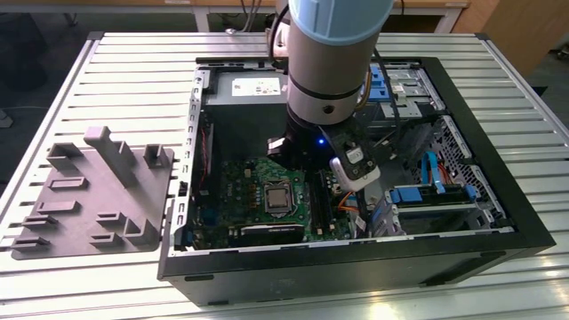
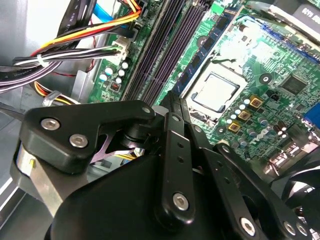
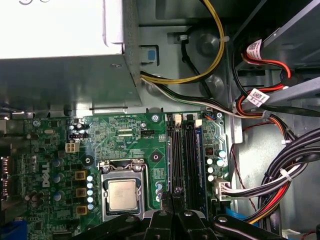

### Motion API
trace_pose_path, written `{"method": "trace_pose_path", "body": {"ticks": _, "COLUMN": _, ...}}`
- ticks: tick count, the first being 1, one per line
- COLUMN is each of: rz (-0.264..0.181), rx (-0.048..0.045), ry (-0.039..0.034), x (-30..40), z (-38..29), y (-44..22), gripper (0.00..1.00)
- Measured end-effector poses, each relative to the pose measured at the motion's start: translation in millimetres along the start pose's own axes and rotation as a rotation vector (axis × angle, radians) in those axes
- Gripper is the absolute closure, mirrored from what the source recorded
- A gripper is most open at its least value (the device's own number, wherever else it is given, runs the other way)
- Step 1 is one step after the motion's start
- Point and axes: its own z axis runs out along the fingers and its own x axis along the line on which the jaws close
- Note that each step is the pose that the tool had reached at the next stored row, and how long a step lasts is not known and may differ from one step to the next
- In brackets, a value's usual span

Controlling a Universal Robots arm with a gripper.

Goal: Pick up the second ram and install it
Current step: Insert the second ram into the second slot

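On the exterior view's left, a grey moulded fixture [image 1: 93, 193] sits on the slatted metal table [image 1: 133, 60], its pockets looking bare, which suggests the pick-up is done and the install step is in hand. Next comes the open computer case [image 1: 182, 200], with the green motherboard [image 1: 240, 187] and its square silver processor [image 1: 278, 198] on the case floor. The 1 arm [image 1: 329, 67] reaches down inside. In the first wrist view the gripper [image 3: 175, 192] hangs with its 2 tips drawn together to a narrow point directly over the long black memory slots [image 3: 182, 155]. I cannot tell if a stick is pinched beneath them. A thin blue stick [image 3: 200, 150] runs along the slots' side away from the processor, and I cannot say if it is the second ram. Seating here calls for a square line-up and straight downward pressure. Further right, loose cable bundles [image 3: 280, 185] crowd the slots, leaving little room.
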Motion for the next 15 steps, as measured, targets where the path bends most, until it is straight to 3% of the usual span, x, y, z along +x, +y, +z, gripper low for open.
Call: {"method": "trace_pose_path", "body": {"ticks": 15, "rz": 0.001, "rx": 0.0000, "ry": -0.0001, "x": -2.3, "z": 4.8, "y": 1.6, "gripper": 0.89}}
